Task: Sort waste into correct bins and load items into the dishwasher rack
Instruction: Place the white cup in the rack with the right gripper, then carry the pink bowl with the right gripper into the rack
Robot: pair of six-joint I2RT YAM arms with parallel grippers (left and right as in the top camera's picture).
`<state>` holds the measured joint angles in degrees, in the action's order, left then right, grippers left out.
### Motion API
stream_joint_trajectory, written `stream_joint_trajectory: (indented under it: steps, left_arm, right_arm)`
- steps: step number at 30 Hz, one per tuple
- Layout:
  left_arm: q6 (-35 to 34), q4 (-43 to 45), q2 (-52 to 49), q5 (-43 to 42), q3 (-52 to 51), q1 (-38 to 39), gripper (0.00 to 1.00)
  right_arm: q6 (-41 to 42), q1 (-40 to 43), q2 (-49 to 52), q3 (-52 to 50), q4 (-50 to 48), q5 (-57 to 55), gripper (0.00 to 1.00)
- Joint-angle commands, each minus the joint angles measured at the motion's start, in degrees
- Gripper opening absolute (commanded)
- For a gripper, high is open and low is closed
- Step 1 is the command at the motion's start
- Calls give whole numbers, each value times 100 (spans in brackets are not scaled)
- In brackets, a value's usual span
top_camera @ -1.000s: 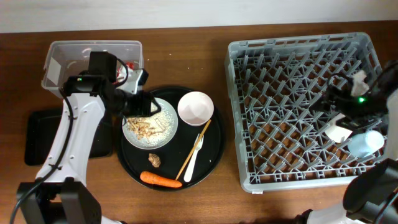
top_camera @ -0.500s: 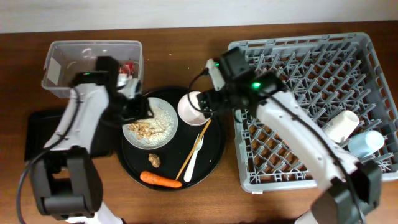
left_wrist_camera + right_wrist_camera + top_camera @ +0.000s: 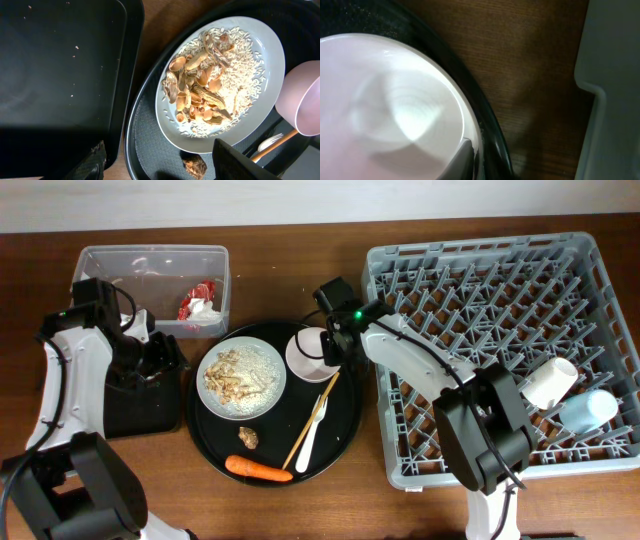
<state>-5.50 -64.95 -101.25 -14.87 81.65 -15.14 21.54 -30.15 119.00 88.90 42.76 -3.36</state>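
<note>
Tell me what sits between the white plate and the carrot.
The small brown lump lies between the white plate and the carrot; the overhead view shows it.

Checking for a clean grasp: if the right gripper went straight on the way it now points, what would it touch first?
Probably the small pale pink bowl: the right gripper points down at its rim, though depth is unclear.

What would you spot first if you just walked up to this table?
The big grey dishwasher rack fills the right side, with a cream cup and a light blue cup lying inside. In the middle sits a round black tray holding a white plate of rice and a bright orange carrot.
</note>
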Motion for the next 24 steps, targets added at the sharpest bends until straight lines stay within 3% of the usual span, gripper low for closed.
stream_joint_trajectory:
  steps: [1,5,7,10,12,16,20,21,24]
  left_arm:
    - [-50,-4,127,33,15,2,67]
    - [-50,-4,127,33,15,2,68]
    - [-50,-4,127,33,15,2,68]
    - [-50,-2,127,33,15,2,68]
    - [-50,15,127,33,15,2,68]
    - [-50,15,127,33,15,2,68]
    - [-50,13,127,31,15,2,68]
    - [-50,13,127,33,15,2,68]
    - [-50,-11,127,33,15,2,68]
  right_arm:
    - [42,-13,4,190,48,79,4]
    - [-61,367,-704,1978,1410,-444,4]
    - [-667,640,-1106,2745,2155,-1025,4]
    - [-879,1174,-1718,2951,3112,-3394,4]
    - [-433,1574,-1738,2951,3484,-4568,4]
    - [-573,1886,-1738,2951,2345,-5779,4]
    - [-1469,2218,-1652,2949,909,-6288,4]
    - [-2046,2347,-1545,2949,501,-6666,4]
    - [-2179,2793,-1246,2850,269,-7182,4]
